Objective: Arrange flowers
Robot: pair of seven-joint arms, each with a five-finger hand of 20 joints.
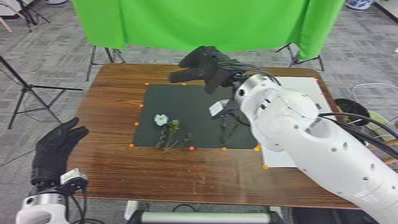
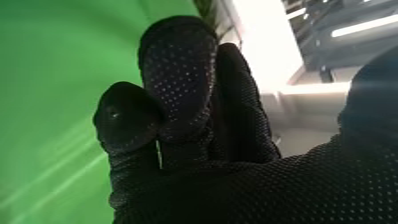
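Observation:
In the head view, my right hand (image 1: 209, 69) is over the back edge of the dark mat, with nothing visible held in it. Its black glove (image 2: 182, 110) shows fingers bunched together in the right wrist view. A pale flower (image 1: 161, 119) lies on the left part of the mat, in front of that hand. Beside it are green leafy stems (image 1: 169, 134), their lower ends close to the mat's front edge. My left hand (image 1: 59, 147) is open off the table's left side, away from the flowers.
The dark mat (image 1: 151, 102) lies on the brown table (image 1: 107, 107) with small orange markers around it. A white sheet (image 1: 282, 159) covers the table's right part, partly under my right arm. A green cloth (image 1: 209, 22) hangs behind the table, and a tripod (image 1: 28, 86) stands at the left.

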